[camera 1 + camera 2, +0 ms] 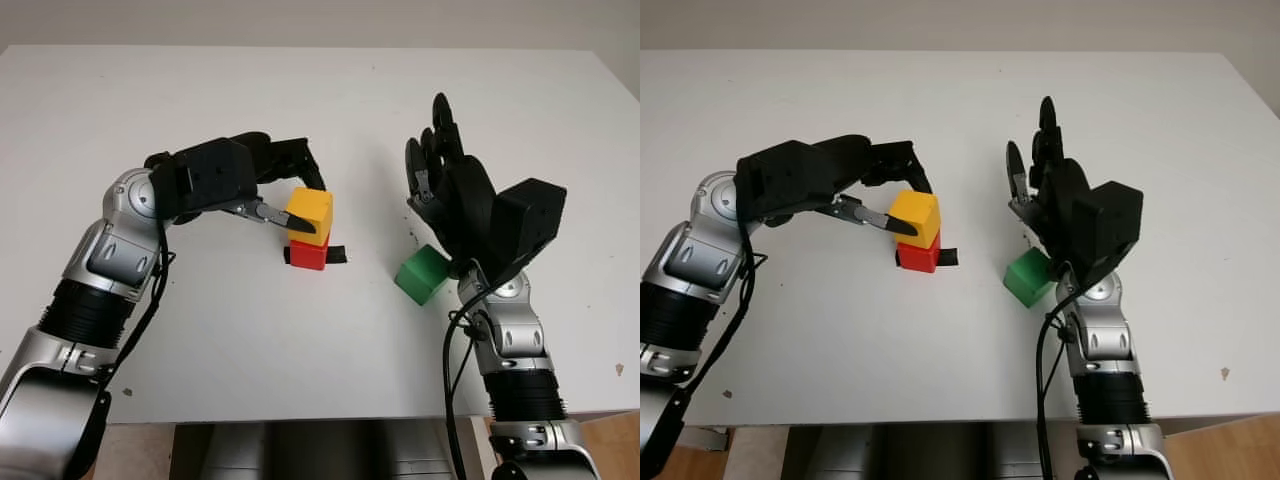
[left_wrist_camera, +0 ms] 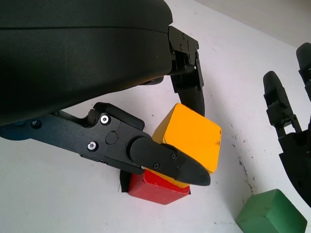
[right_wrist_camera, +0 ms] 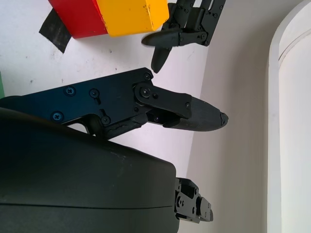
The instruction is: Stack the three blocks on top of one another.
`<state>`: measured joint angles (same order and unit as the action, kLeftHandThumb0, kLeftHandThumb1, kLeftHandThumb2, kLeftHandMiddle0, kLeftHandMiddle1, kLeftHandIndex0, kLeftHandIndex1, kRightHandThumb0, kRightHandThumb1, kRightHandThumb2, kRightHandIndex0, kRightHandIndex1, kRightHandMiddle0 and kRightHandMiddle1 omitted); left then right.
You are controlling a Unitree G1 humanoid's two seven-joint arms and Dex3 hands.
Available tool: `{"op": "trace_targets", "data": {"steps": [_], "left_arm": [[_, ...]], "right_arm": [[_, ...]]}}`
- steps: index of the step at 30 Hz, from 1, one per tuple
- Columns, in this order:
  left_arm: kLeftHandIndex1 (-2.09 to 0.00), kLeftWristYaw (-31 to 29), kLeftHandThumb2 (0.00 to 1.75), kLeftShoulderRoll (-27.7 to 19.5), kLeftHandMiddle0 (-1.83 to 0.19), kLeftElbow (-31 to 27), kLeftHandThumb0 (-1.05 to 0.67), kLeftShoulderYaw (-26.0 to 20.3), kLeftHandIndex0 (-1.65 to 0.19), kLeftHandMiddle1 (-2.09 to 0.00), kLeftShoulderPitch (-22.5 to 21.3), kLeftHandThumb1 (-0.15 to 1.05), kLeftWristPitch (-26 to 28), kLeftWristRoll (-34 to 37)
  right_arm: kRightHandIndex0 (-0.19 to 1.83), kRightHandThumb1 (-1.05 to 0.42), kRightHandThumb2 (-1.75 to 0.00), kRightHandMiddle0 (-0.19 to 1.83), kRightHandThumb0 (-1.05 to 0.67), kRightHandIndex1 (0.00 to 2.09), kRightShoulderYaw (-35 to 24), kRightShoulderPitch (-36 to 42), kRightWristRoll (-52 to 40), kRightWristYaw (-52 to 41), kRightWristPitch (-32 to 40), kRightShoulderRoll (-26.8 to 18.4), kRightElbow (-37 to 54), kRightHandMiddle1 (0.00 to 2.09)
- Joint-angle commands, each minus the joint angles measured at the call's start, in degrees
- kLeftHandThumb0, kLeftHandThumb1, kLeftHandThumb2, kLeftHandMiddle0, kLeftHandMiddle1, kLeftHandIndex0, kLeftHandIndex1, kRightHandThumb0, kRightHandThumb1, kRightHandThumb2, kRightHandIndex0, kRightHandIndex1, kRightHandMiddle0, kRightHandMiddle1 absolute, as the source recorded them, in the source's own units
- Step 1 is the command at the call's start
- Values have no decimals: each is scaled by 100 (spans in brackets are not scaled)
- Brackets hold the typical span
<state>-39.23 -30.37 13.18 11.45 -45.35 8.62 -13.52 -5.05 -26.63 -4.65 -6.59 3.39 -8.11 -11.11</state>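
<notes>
- Red block (image 1: pixel 307 254) sits mid bench (image 1: pixel 330 120), on a black tape mark (image 1: pixel 338 255).
- Yellow block (image 1: pixel 311 213) on top of red, tilted, overhanging a bit.
- Left hand (image 1: pixel 282 190) beside red w/ fingers (image 2: pixel 170 162) opening around yellow, letting it go.
- Green block (image 1: pixel 421 274) on bench, right of red, apart from it.
- Right hand (image 1: pixel 450 180) raised just above/behind green, well right of red; open, holds nothing.

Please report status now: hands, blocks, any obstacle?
Left hand opening around yellow block, sitting on red block. Right hand open above green block. No obstacle.
</notes>
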Motion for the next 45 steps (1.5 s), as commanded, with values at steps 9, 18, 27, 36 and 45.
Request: {"op": "trace_targets", "data": {"steps": [9, 18, 27, 36, 45], "left_arm": [[-76, -81, 6, 6, -15, -42, -69, -40, 3, -5, -5, 105, 26, 213], [-15, -230, 7, -20, 7, -308, -73, -76, 5, -5, 60, 105, 365, 352], [-8, -87, 24, 25, 13, -808, -80, -693, 6, -4, 428, 105, 544, 1122], [-6, 1160, 46, 222, 12, -1242, -84, -1784, 12, -6, 887, 105, 840, 1646], [-1, 2084, 40, 1035, 19, -1376, -78, -2671, 19, 0, 1583, 105, 606, 2702]], "right_arm": [[-19, -105, -63, -19, -59, 0, 9, 3, 40, -12, -98, -27, 56, 0], [-19, -105, -62, -19, -60, 0, -28, -13, -18, -32, -90, -11, 12, 0], [-19, -105, -61, -19, -60, 0, -39, 0, -12, -19, -103, -19, 41, 0], [-19, -105, -60, -19, -62, 0, -91, -80, -91, -209, -63, -165, 115, 0], [-19, -105, -59, -19, -63, 0, -83, -361, -111, -909, 191, -846, 299, 0]]}}
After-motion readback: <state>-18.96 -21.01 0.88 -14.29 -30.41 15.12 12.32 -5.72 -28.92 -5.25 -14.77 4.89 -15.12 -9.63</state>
